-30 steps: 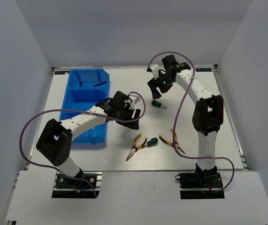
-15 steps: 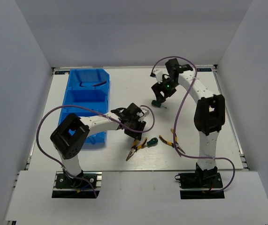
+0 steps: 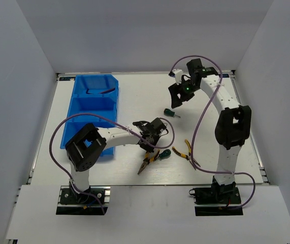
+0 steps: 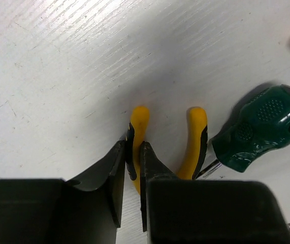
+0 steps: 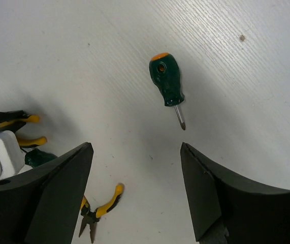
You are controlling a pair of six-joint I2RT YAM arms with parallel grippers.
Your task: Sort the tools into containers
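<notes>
Overhead, white table (image 3: 134,91). Blue containers (image 3: 84,109) in row, far left. Left gripper (image 4: 133,147) low at table middle, jaws clamped on one yellow handle of left pliers (image 4: 138,119). Right gripper (image 5: 136,152) hovers just right of middle, jaws wide apart, holding nothing. Second pliers (image 3: 187,154) lie near right, well apart from containers. One green screwdriver (image 4: 264,124) just beside clamped pliers; other screwdriver (image 5: 166,84) lies on table near right gripper. Dark hex key (image 3: 100,92) rests in farthest compartment.
</notes>
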